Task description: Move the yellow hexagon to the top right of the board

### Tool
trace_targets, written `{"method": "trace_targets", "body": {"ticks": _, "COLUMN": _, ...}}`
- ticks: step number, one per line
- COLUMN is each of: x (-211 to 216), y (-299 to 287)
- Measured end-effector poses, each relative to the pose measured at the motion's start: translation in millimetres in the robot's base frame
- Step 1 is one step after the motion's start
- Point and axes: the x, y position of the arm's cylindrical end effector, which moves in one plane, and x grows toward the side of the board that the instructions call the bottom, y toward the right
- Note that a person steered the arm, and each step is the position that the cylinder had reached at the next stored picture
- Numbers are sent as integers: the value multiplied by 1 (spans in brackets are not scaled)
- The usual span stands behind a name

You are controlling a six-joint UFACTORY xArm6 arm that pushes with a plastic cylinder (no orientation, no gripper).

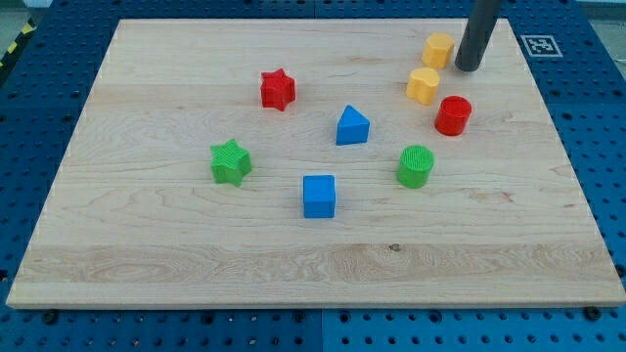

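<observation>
Two yellow blocks sit near the board's top right. The upper yellow block [438,49] looks many-sided and the lower yellow block [424,85] has rounded sides; the upper one is the hexagon. My tip [468,69] rests on the board just to the right of the upper yellow block, with a small gap between them, and above the red cylinder [453,115]. The dark rod rises from it out of the view's top.
A red star [278,90] lies left of centre at the top. A blue triangle [352,126] and a blue cube [319,196] are in the middle. A green star [231,162] is at the left and a green cylinder [416,166] at the right. The wooden board [147,244] lies on a blue pegboard.
</observation>
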Motion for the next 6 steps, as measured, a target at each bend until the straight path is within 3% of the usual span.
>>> {"method": "trace_targets", "body": {"ticks": 2, "x": 16, "y": -70}}
{"method": "trace_targets", "body": {"ticks": 6, "x": -26, "y": -50}}
